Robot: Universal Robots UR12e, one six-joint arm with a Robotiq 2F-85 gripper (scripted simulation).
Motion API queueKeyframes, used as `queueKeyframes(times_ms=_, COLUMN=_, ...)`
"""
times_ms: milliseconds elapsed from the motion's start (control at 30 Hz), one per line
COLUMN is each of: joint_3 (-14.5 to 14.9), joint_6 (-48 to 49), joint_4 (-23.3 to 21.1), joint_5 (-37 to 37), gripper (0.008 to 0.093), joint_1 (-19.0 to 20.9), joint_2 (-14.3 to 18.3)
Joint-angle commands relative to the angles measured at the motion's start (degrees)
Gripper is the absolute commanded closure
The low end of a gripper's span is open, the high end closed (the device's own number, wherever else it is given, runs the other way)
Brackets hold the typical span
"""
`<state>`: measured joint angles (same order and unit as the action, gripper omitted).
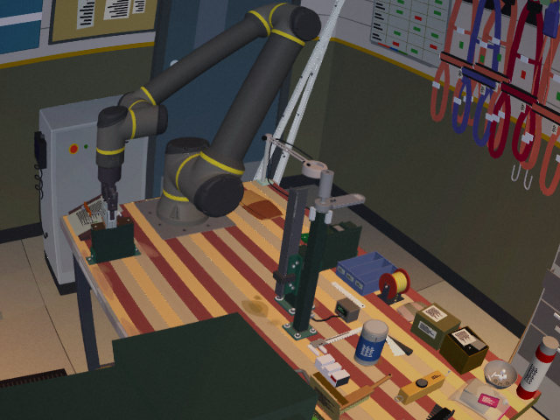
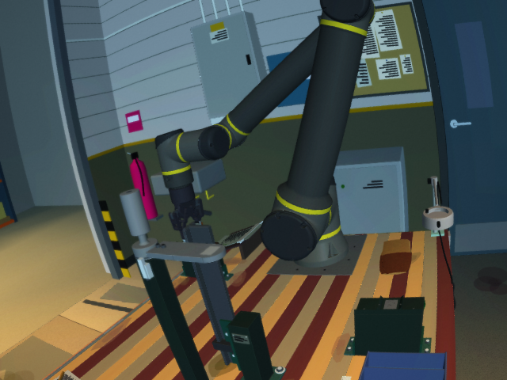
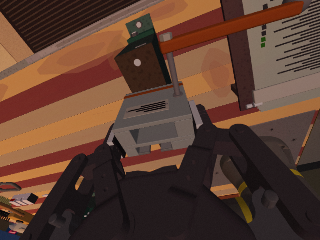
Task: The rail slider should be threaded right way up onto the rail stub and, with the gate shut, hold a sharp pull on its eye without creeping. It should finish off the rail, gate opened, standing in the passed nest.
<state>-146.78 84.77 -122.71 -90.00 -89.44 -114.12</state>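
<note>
The grey rail slider [image 3: 155, 121] stands in a dark green nest block [image 1: 112, 240] at the bench's far left corner, gripped between the fingers of my gripper [image 3: 155, 139], which has closed on its body from above. It carries a label plate on its face, and a thin pin rises from it to an orange lever [image 3: 227, 25]. The dark upright rail stub [image 1: 289, 244] stands mid-bench beside a green post with a grey pull arm [image 1: 337, 201]. A second green nest [image 2: 389, 325] sits toward the bench's far side. The second side camera hides the slider behind the rail.
Behind the nest a grey cabinet [image 1: 68, 181] stands off the bench, and a clipboard [image 3: 279, 51] lies by the corner. My arm's base [image 1: 194, 190] fills the rear middle. Blue trays [image 1: 364, 271], a wire spool [image 1: 396, 284], boxes and tools crowd the bench's right end.
</note>
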Motion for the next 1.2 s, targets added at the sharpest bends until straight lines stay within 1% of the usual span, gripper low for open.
queueKeyframes(times_ms=0, joint_3=-0.1, joint_6=0.0, joint_4=0.0, joint_5=0.0, gripper=0.0784, joint_1=0.0, joint_2=0.0)
queueKeyframes(times_ms=233, joint_3=-0.1, joint_6=0.0, joint_4=0.0, joint_5=0.0, gripper=0.0924, joint_1=0.0, joint_2=0.1)
queueKeyframes(times_ms=267, joint_3=-0.1, joint_6=0.0, joint_4=0.0, joint_5=0.0, gripper=0.0934, joint_1=0.0, joint_2=0.1)
queueKeyframes(times_ms=433, joint_3=0.1, joint_6=0.0, joint_4=0.5, joint_5=0.0, gripper=0.0934, joint_1=0.0, joint_2=-0.2)
queueKeyframes(times_ms=567, joint_3=0.8, joint_6=0.0, joint_4=1.8, joint_5=0.0, gripper=0.0934, joint_1=0.0, joint_2=-1.0)
queueKeyframes(times_ms=967, joint_3=5.1, joint_6=0.0, joint_4=9.8, joint_5=0.0, gripper=0.0934, joint_1=0.0, joint_2=-4.8)
queueKeyframes(times_ms=1167, joint_3=7.1, joint_6=0.0, joint_4=13.0, joint_5=0.0, gripper=0.0934, joint_1=0.0, joint_2=-6.0)
